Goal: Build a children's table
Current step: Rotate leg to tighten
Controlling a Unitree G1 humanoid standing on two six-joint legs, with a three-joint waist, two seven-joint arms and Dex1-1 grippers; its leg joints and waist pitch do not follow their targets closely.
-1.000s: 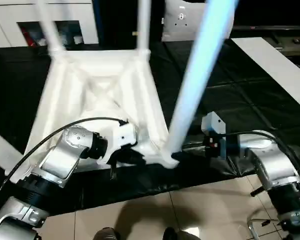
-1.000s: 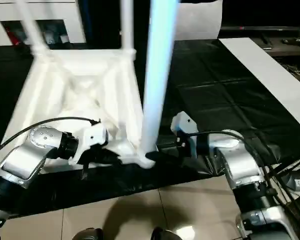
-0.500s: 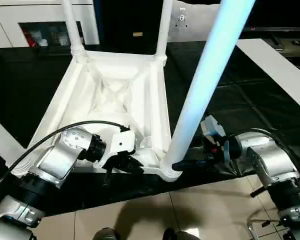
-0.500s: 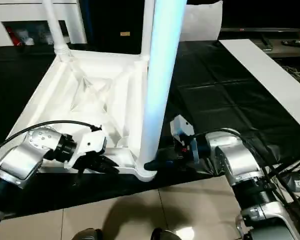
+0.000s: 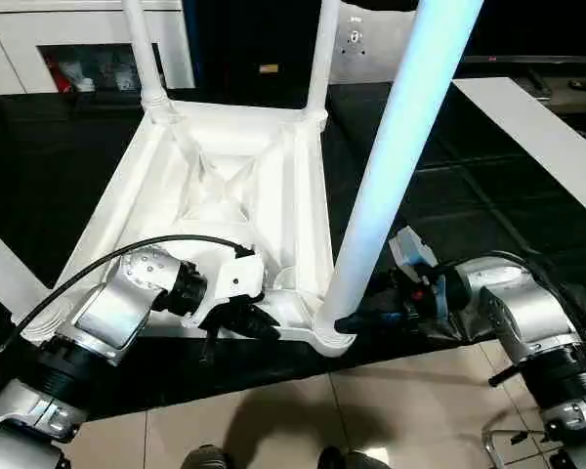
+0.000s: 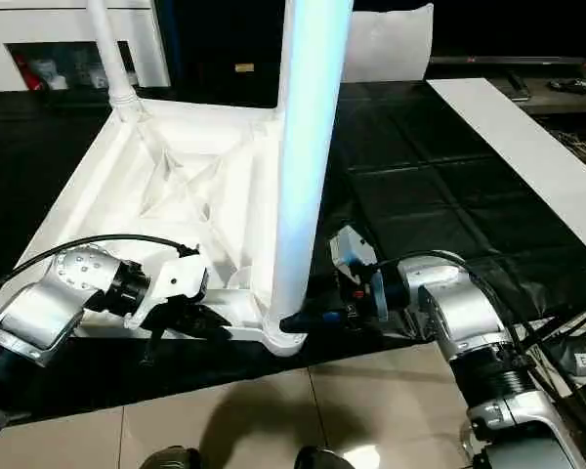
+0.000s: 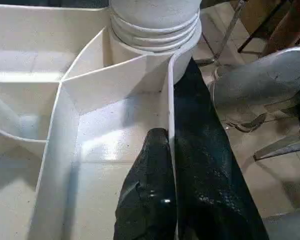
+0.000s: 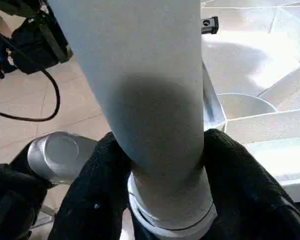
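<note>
children's table (image 5: pixel 225 186) lying upside down on black mat (image 5: pixel 488 195), near leg (image 5: pixel 391 176) standing in its near corner socket. right gripper (image 8: pixel 157 185) clasping that leg's base; left gripper (image 7: pixel 167 150) pinching the rim beside it. risk: a sideways pull tilting the leg, jamming the socket.

The tops of three of the four upright legs (image 5: pixel 396 166) are cut off at the far edge. The table's near-left corner (image 5: pixel 49 313) shows just beyond the left forearm (image 5: pixel 98 322).

Forearms (image 5: pixel 117 308): silver housings showing black joint collars and white wrist blocks; black cable (image 5: pixel 127 249) arcing over the left; glossy black fingers (image 7: pixel 150 190).
</note>
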